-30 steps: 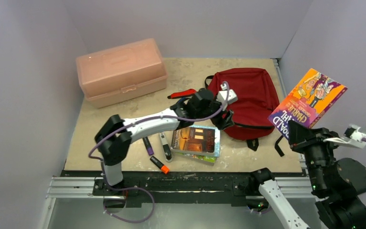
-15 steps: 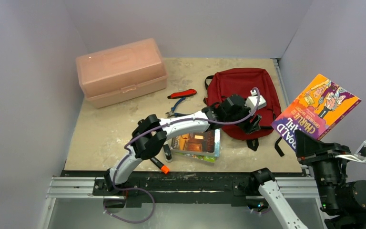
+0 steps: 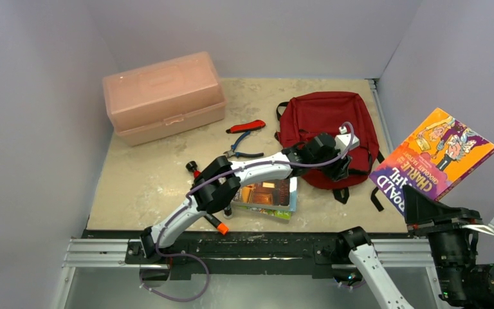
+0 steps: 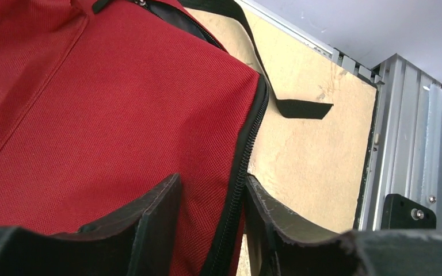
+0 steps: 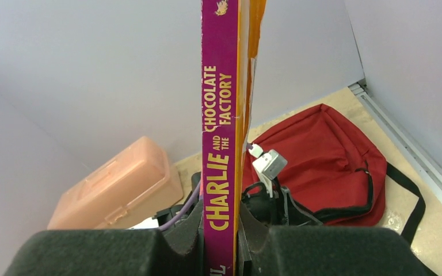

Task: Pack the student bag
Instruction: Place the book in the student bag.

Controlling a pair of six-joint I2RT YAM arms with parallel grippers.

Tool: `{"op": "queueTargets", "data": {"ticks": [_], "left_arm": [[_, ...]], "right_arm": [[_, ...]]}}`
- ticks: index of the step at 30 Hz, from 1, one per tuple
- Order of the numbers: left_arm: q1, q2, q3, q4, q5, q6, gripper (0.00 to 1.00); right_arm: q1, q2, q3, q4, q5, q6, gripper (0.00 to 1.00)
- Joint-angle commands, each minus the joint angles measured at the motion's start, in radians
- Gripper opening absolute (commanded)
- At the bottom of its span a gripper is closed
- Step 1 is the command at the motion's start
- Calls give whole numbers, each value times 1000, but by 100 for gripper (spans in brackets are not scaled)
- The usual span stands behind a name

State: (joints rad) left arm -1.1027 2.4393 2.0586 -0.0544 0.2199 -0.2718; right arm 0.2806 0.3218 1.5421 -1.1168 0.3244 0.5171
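A dark red soft fabric backpack with black straps (image 3: 325, 119) lies flat on the beige table (image 3: 145, 177), at its far right part, close to the right edge.

The left arm stretches across the table to the bag's near edge. The left end effector (image 3: 343, 170) rests on the red fabric there. In the left wrist view its fingers (image 4: 155, 213) stand apart, with the bag's black zipper line (image 4: 247, 144) running between them. A loose black strap end (image 4: 302, 108) lies on the table just beyond the bag's corner.

The right end effector (image 3: 419, 201) is raised off the right side of the table and is clamped on a paperback book with an orange and purple cover (image 3: 436, 159). The book tilts up into the air, well apart from the bag. The right wrist view shows its purple spine (image 5: 218, 144) pinched upright between the two pads, reading "Charlie and the Chocolate Factory".

A rigid pale pink plastic box with a closed lid (image 3: 164, 96) sits at the far left of the table. Blue-handled pliers (image 3: 246, 126) lie between the box and the bag. A small stack of books (image 3: 267, 196) lies near the front edge, under the left arm.
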Motion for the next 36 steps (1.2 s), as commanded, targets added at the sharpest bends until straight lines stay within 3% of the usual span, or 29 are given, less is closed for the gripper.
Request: {"op": "queueTargets", "data": {"ticks": [1, 7, 14, 17, 21, 30, 36], "left_arm": [[20, 17, 69, 39, 8, -102, 40], [38, 15, 71, 75, 45, -203, 27], [79, 16, 54, 157, 170, -411, 28], [80, 15, 61, 148, 174, -412, 15], [81, 16, 100, 90, 157, -362, 0], [96, -105, 170, -24, 58, -71, 0], [127, -152, 209, -34, 72, -34, 0]], "right_arm": [[1, -6, 20, 24, 7, 18, 0], [1, -6, 15, 18, -9, 31, 0], [1, -12, -15, 18, -25, 46, 0], [1, -8, -24, 21, -34, 49, 0], [2, 3, -26, 16, -47, 49, 0], [0, 14, -93, -93, -116, 69, 0], [1, -9, -254, -181, -272, 235, 0]]}}
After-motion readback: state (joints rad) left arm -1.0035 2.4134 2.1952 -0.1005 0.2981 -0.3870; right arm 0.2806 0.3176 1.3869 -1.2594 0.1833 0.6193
